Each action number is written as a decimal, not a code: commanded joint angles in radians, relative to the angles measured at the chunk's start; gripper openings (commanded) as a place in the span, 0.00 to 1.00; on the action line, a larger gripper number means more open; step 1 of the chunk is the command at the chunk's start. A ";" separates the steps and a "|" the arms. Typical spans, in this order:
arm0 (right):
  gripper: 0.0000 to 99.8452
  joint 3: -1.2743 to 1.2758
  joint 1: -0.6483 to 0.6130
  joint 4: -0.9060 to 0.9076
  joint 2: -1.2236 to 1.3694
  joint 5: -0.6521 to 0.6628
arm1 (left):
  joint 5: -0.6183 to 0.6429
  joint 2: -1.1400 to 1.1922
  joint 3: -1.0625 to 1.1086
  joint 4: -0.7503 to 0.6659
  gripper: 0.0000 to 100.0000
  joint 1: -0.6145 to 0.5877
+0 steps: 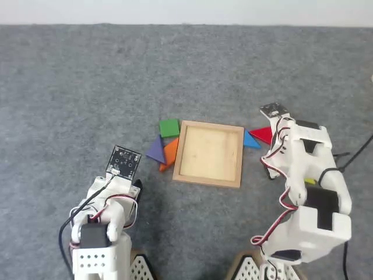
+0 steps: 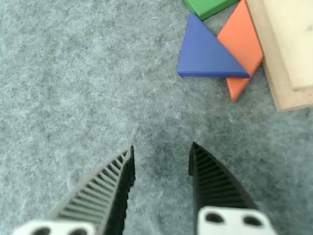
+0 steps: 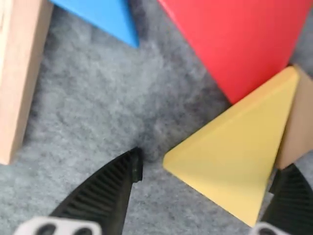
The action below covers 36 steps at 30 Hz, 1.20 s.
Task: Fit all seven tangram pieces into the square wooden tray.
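Left gripper [image 2: 161, 152]: down low over bare grey carpet [image 1: 87, 76], jaws part open, nothing between them, short of the pieces on the tray's left.
Right gripper [image 3: 208, 169]: jaws spread and straddling the yellow triangle [image 3: 234, 161], one tip just clear of its corner!
Yellow triangle: flat on the carpet, touching the red triangle [image 3: 244, 44] and a tan piece [image 3: 297, 129].
Tray [image 1: 207, 181]: square, wooden, between the two arms; every piece in view lies outside it.
Left of tray: orange piece [image 1: 170, 153] against the tray's edge, purple triangle [image 1: 155, 150] lapping over it, green square [image 1: 169, 128] just beyond them.
Right of tray: blue triangle [image 1: 251, 140] just beside the rim, with the red triangle touching its outer side.
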 commanded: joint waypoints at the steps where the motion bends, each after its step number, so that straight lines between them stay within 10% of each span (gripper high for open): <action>1: 0.39 -0.049 0.016 -0.028 0.002 0.009 | -0.008 -0.012 -0.008 0.008 0.17 -0.006; 9: 0.38 -0.043 0.016 -0.021 0.004 0.009 | -0.008 -0.012 -0.008 0.008 0.17 -0.006; 20: 0.05 -0.043 0.018 -0.021 0.004 0.008 | -0.008 -0.012 -0.008 0.008 0.17 -0.006; 36: 0.05 -0.091 0.018 -0.007 -0.010 -0.229 | -0.008 -0.012 -0.008 0.008 0.17 -0.006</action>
